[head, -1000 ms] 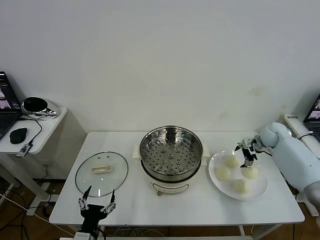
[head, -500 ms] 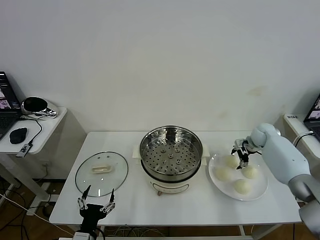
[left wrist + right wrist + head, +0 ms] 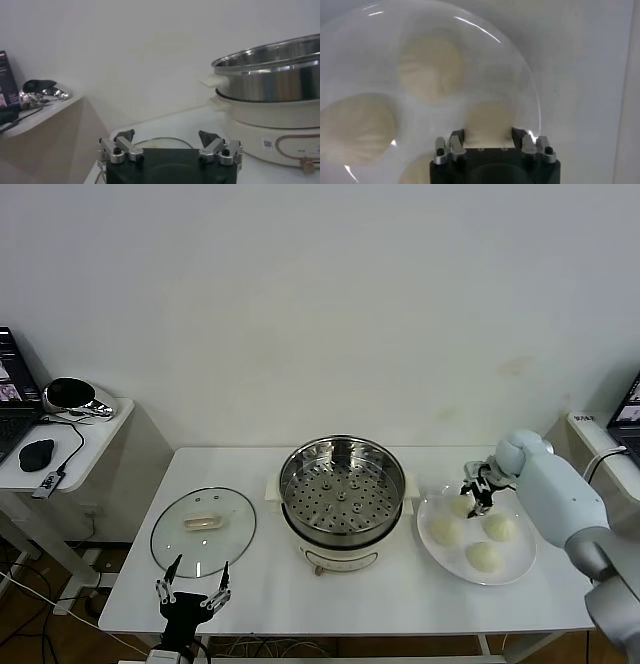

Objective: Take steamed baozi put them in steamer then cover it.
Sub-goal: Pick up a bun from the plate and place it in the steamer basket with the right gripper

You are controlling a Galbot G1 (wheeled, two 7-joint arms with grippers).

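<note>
Right gripper (image 3: 477,491) has just closed on the rear steamed baozi (image 3: 462,505) on the white plate (image 3: 520,565), so lifting toward the empty steamer (image 3: 342,487) comes next; left gripper (image 3: 192,594) hangs open near the cover (image 3: 203,530).

1. The right arm (image 3: 560,494) has a smooth, rounded, pale grey-white shell.
2. The right gripper (image 3: 478,492) is small and black, with silvery metal finger links.
3. The left gripper (image 3: 192,594) has a black block body, silver screwed knuckles and dark fingertips (image 3: 125,135).
</note>
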